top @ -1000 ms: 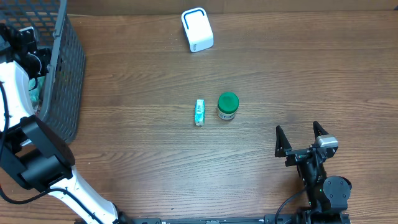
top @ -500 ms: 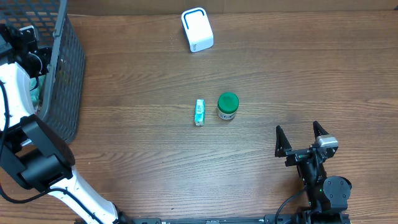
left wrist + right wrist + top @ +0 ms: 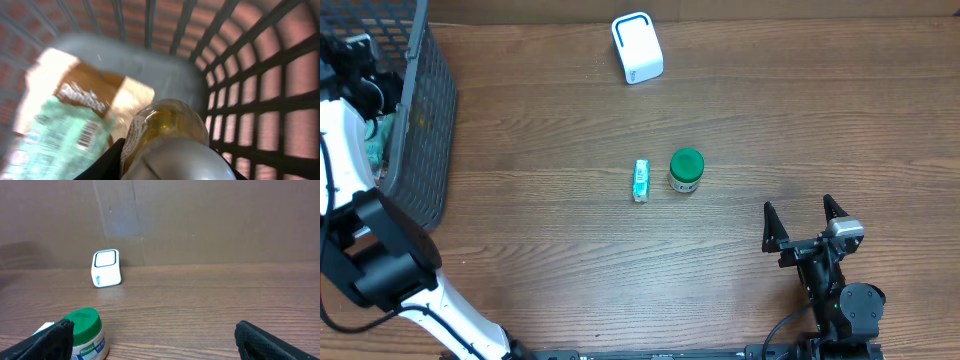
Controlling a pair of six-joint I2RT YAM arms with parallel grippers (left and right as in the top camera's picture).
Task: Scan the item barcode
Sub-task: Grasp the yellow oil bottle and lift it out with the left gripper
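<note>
While the left gripper (image 3: 172,162) is hanging inside the basket (image 3: 425,120), the right gripper (image 3: 798,208) is sitting wide open and empty.
Left jaws are flanking a yellowish jar (image 3: 170,125), grip impossible to tell; the white scanner (image 3: 637,48) is standing at the far edge of the table (image 3: 540,260), well apart.

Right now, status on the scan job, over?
Left tool in basket, around glass jar, grip unconfirmed. Right tool open, empty. Packets crowd the jar; white scanner stands free.
</note>
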